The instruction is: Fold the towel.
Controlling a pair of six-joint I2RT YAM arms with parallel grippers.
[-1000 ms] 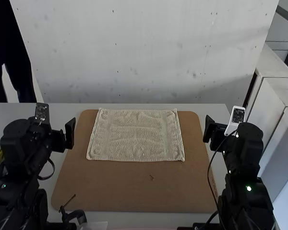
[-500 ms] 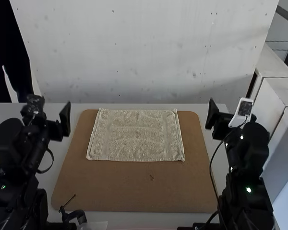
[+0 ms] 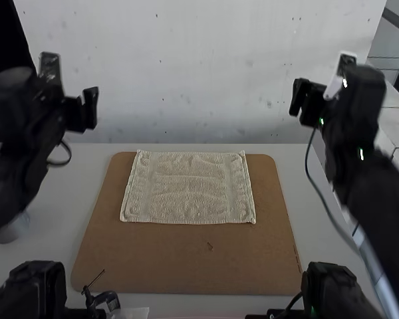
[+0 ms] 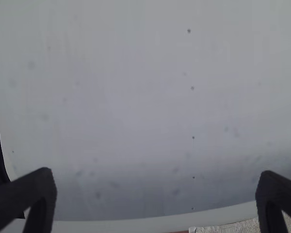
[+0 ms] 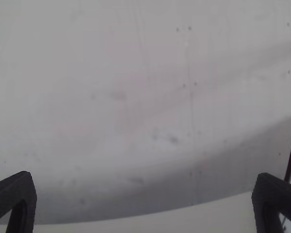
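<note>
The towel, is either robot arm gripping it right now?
No, the towel lies spread on the brown board, apart from the left fingers and the right fingers.

Left arm (image 3: pixel 20 149) black, rounded joints (image 3: pixel 12 90); right arm (image 3: pixel 369 176) black, thin dark cable (image 3: pixel 319 191), green light (image 3: pixel 362 154), white wrist piece (image 3: pixel 334 87)

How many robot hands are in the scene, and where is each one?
2. The left hand is open, raised off to the left of the towel; the right hand, also open, is raised off to its right.
</note>
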